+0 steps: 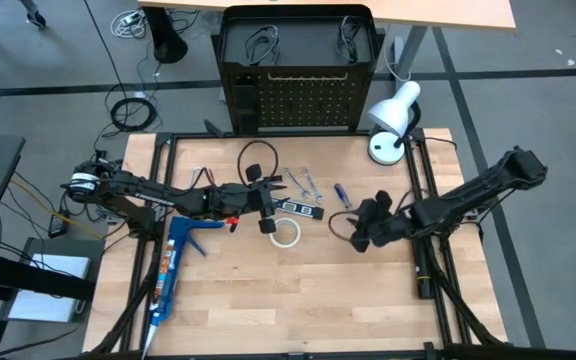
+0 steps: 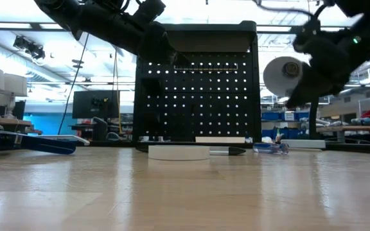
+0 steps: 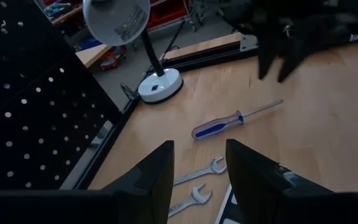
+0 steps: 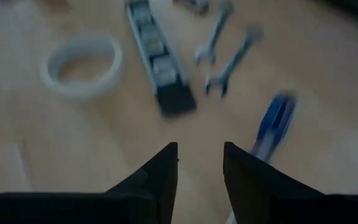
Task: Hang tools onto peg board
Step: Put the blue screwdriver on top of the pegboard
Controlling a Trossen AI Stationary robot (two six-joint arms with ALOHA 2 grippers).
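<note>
Lowest in the overhead frame, a blue caulking gun (image 1: pixel 173 262) lies at the lower left, apart from the work. Above it, at centre, the tape ring (image 1: pixel 286 234) rests flat on the table (image 1: pixel 298 310), just under the black strip (image 1: pixel 299 209). Left of centre the left gripper (image 1: pixel 265 197) hovers over these, its fingers spread with nothing between them. Right of centre the right gripper (image 1: pixel 365 232) hangs above bare wood, likewise parted and empty, near the screwdriver (image 1: pixel 340 194). Two wrenches (image 1: pixel 304 182) lie a little higher, and a black wire loop (image 1: pixel 255 158) sits above the left gripper. A white lamp (image 1: pixel 392 118) stands at the upper right. Farthest up, the peg board (image 1: pixel 298 95) stands upright at the table's far edge, two wire loops in the black tray above it.

No tool is gripped yet, so the step in hand is probably a pick. The tape ring looks easiest for the left gripper: drop one finger inside the ring, one outside, and close on its wall, clear of the strip.
</note>
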